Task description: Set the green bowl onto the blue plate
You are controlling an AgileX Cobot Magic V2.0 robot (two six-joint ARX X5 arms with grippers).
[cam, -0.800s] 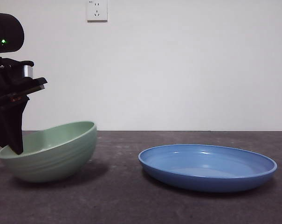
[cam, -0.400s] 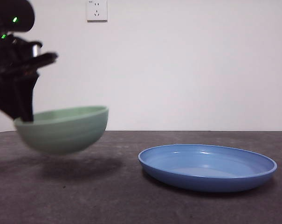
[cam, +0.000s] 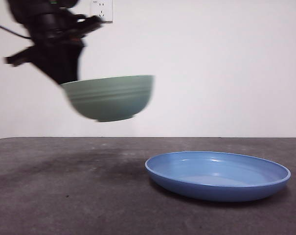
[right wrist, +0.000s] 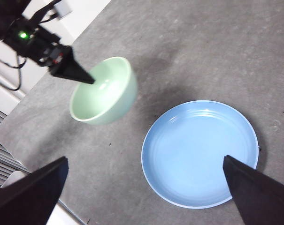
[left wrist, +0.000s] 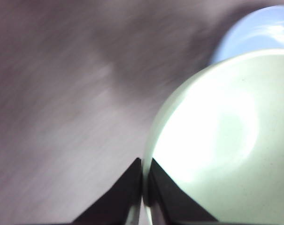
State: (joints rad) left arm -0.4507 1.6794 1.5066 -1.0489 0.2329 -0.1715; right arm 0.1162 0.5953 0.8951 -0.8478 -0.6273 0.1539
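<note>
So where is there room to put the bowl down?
The blue plate is bare inside, so that's one free spot. The dark table under the green bowl is open too. The left gripper holds the bowl's rim in the air.

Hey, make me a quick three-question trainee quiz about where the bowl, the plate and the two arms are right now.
1. True or false: the green bowl rests on the table.
2. Which end effector grips the bowl's rim? A) left B) right C) neither
3. Fill in: the blue plate is ____ (empty / loaded).

Key:
1. False. The bowl hangs in the air, beside the plate and not yet above it.
2. A. The left end effector is shut on the rim; the right end effector hangs open high above the plate.
3. Empty.
</note>
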